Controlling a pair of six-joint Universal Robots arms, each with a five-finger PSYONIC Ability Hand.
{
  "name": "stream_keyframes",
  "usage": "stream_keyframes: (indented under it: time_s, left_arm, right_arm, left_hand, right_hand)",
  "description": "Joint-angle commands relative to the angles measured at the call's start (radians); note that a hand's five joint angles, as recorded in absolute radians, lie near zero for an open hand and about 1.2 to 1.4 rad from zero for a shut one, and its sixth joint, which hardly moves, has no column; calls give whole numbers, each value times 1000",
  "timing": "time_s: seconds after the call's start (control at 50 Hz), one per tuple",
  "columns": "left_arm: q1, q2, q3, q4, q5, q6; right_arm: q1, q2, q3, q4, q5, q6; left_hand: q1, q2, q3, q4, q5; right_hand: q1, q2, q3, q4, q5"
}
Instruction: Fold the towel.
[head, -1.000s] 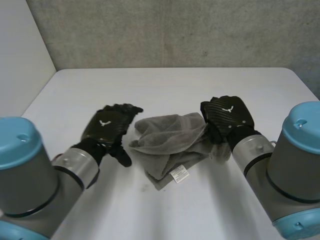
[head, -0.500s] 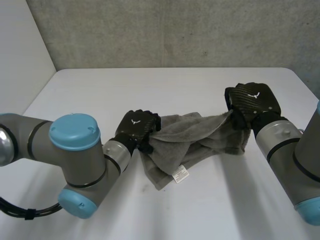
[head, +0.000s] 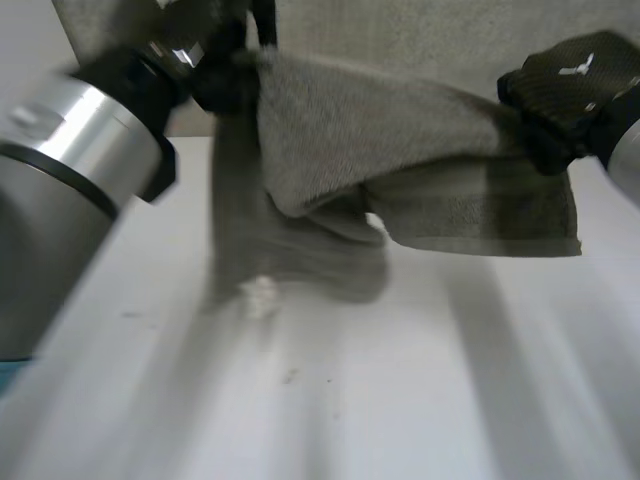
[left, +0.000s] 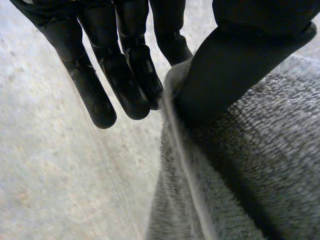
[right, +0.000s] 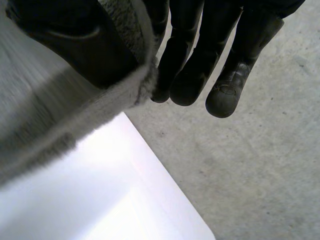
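Grey terry towel (head: 400, 150) hangs in air above tabletop (head: 450, 380) middle, spanned between hands. Left hand (head: 222, 78) pinches one end of upper edge, thumb against fingers; right hand (head: 575, 85) pinches other end likewise. Advice: bring both ends level, pull taut, lower flat. Cloth thick, looped, limp; lower part sags bunched.

1 downward head view, 2 close wrist views, shared towel (head: 400, 150)

Grey terry towel (head: 400, 140) hangs stretched sideways in the air, folds drooping.
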Motion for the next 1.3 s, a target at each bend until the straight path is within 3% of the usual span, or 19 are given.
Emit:
stream_keyframes:
  time_s: [0.02,0.16,0.36,0.4,0.5,0.56,0.58,0.62,0.68,0.78,0.88,0.94,1.14,1.22,1.26,1.3]
  left_arm:
    - [-1,0,212,-349,-6,150]
    - [-1,-106,274,-418,-9,255]
    - [10,-433,349,-409,-4,273]
    - [11,-489,380,-400,-4,284]
    - [16,-627,539,-288,-30,346]
    - [26,-636,610,-149,-119,356]
    - [26,-636,610,-148,-119,356]
    - [40,-576,602,-12,-225,350]
    - [39,-473,523,74,-265,334]
    - [26,-376,347,120,-221,324]
    - [-12,-327,164,93,-168,325]
    - [-35,-313,40,48,-159,333]
    - [-56,-308,-191,-10,-153,439]
    - [-67,-330,-202,30,-148,442]
    - [-72,-374,-209,82,-142,442]
    - [-75,-389,-211,105,-142,442]
  right_arm:
    - [-3,2,-192,141,-2,-4]
    - [6,42,-231,195,-10,-6]
    - [36,299,-291,172,-13,24]
    - [36,403,-347,99,-14,82]
    - [33,497,-442,-88,-10,186]
    - [24,485,-437,-293,-5,273]
    - [24,485,-437,-294,-5,274]
    - [21,419,-369,-470,9,345]
    - [16,327,-282,-564,-3,372]
    - [16,279,-216,-549,-11,358]
    - [32,253,-31,-318,-77,249]
    - [24,227,68,-273,-97,215]
    - [-46,124,263,-277,-112,177]
    - [-59,124,298,-279,-140,178]
    - [-71,129,332,-305,-163,188]
    - [-82,134,347,-332,-166,191]
  left_hand:
    - [215,180,181,180,194]
    - [215,180,181,180,194]
    - [215,180,181,180,194]
    - [215,180,181,180,194]
    - [215,180,181,180,194]
    - [215,180,181,180,194]
    - [215,180,181,180,194]
    - [215,180,181,180,194]
    - [215,180,181,180,194]
    - [215,180,181,180,194]
    - [215,180,181,180,194]
    - [215,180,181,180,194]
    - [206,171,172,172,185]
    - [7,-28,-27,-28,-14]
    - [-251,-286,-285,-285,-272]
    - [-339,-374,-373,-374,-360]
  right_hand:
    - [60,76,64,57,56]
    - [60,76,64,57,56]
    - [60,76,64,57,56]
    - [60,76,64,57,56]
    - [60,76,64,57,56]
    - [60,76,64,57,56]
    - [60,76,64,57,56]
    - [60,76,64,57,56]
    - [60,76,64,57,56]
    - [60,76,64,57,56]
    - [60,76,64,57,56]
    - [60,76,64,57,56]
    - [60,76,64,57,56]
    - [60,76,64,57,56]
    - [60,76,64,57,56]
    - [60,76,64,57,56]
